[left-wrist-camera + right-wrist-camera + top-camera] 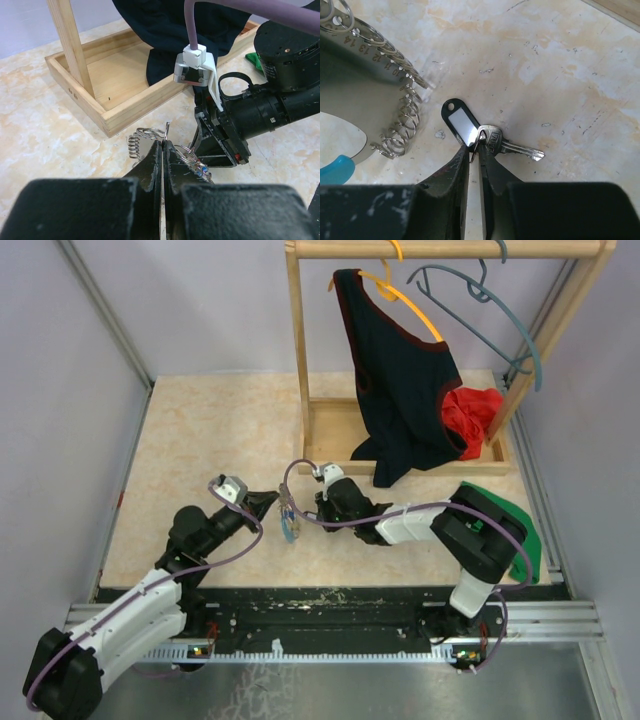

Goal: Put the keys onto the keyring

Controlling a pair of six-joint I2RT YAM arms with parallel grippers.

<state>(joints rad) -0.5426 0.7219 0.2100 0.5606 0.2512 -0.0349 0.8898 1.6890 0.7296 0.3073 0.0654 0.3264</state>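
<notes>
Got left claw (162, 143) clamped on grey coiled-wire keyring (143, 135), right claw (476, 149) pinching silver key with black plastic tag (495, 140) (right beside it).

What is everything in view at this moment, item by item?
grey coiled-wire keyring with a light-blue section: one, grey and light blue, between the grippers
silver metal key with a black plastic tag: one, silver and black, on the table
wooden clothes rack: one, light wood, far side
dark tank top: one, on a yellow hanger on the rack
grey-blue clothes hanger: one, empty, on the rail
red cloth: one, in the rack's tray
green cloth: one, right edge
beige marbled table: one
left gripper: shut on the keyring
right gripper: shut on the key
</notes>
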